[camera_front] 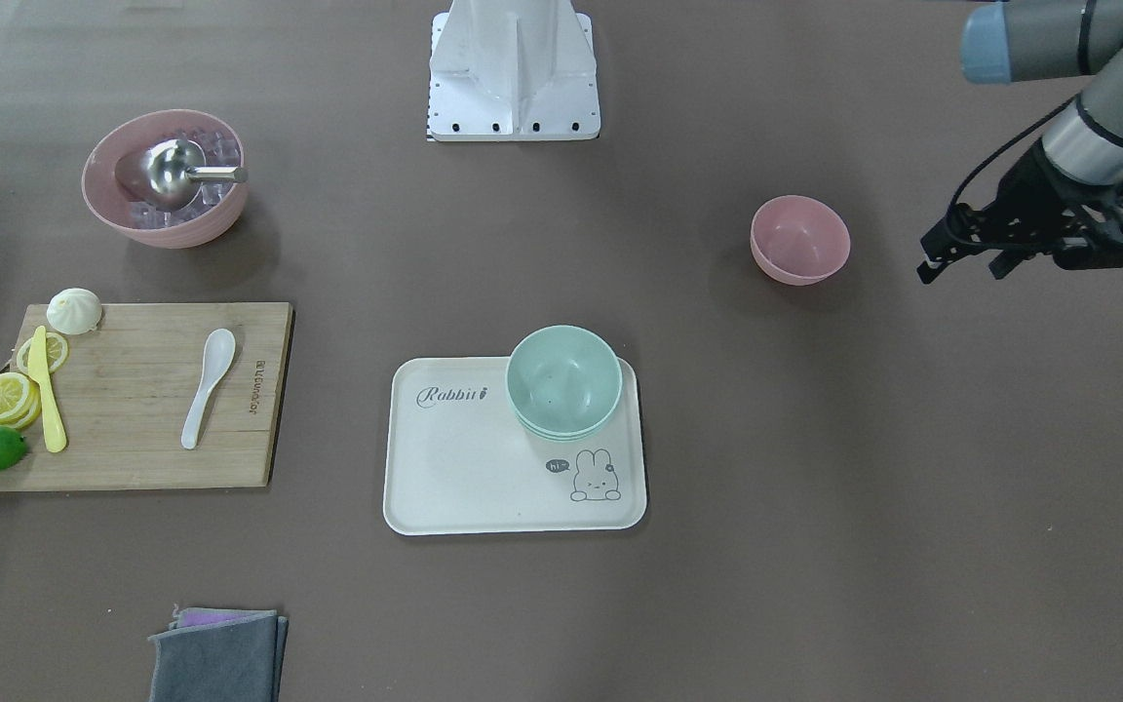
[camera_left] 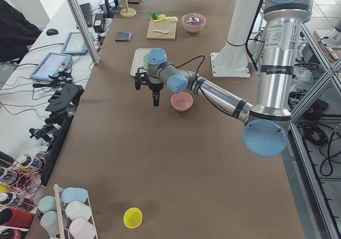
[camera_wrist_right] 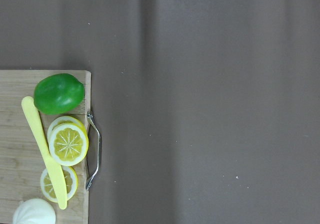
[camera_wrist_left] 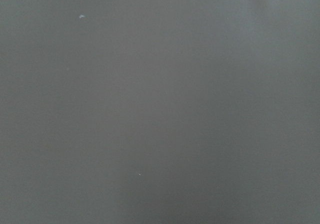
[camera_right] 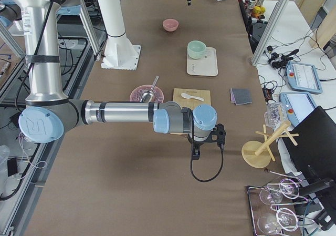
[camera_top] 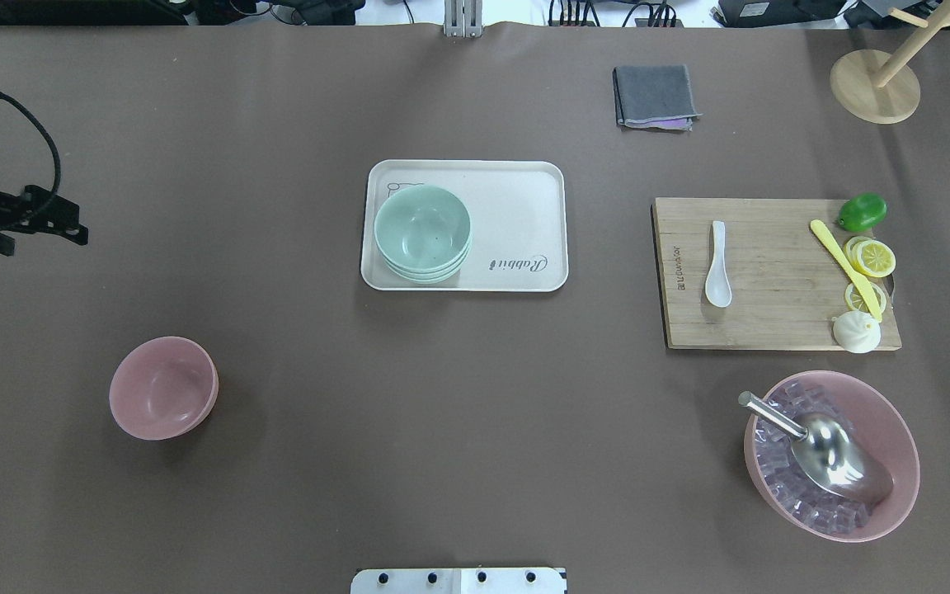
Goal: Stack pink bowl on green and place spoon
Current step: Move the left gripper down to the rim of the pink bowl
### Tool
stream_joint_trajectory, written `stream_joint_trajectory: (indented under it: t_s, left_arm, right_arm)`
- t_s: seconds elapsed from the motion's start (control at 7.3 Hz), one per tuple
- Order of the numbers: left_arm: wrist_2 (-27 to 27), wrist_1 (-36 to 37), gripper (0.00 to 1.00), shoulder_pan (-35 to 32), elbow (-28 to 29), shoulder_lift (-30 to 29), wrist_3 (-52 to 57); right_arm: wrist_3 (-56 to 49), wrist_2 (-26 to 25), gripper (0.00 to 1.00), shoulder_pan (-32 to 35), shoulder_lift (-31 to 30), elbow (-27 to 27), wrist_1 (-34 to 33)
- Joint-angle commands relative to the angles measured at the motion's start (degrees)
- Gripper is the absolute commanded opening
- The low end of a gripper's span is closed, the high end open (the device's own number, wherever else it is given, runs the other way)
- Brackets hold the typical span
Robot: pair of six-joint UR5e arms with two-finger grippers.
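Plastic, by its look: the small pink bowl (camera_front: 800, 239) sits upright on the bare worktop, well apart from the green bowl (camera_front: 562, 380) on the tray (camera_front: 464, 468). It seems light, stiff and smooth, so a pinch over the rim should hold better than one on the rounded outside. Left pincer (camera_front: 961, 270) hangs beside it, fingers apart, holding nothing. Spoon (camera_front: 208, 385) lies on the board (camera_front: 133, 409); its thin handle suits a grasp. Right pincer (camera_right: 195, 153): open, holding nothing.

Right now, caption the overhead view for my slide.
Empty pink bowl apart from green bowls on tray; spoon on cutting board.
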Motion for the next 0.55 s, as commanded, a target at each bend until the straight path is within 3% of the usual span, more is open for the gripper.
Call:
stream_joint_trajectory:
  t_s: [0.0, 0.14, 0.27, 0.41]
  left_arm:
    - [0.9, -17.4, 0.98, 3.7, 0.7, 10.2, -5.8]
    - [1.6, -28.6, 0.97, 6.9, 1.8, 14.2, -12.5]
    - [4.9, -30.1, 0.97, 10.8, 1.8, 14.5, -16.4]
    - [11.6, -30.1, 0.97, 17.3, 1.8, 14.5, -20.4]
  right_arm:
    - [0.0, 0.0, 1.00, -0.2, -0.1, 0.0, 0.0]
    - [-0.2, 0.0, 1.00, -0.3, -0.1, 0.1, 0.1]
    - [-0.2, 0.0, 1.00, -0.5, -0.1, 0.1, 0.2]
    - [-0.3, 0.0, 1.00, -0.7, -0.2, 0.1, 0.2]
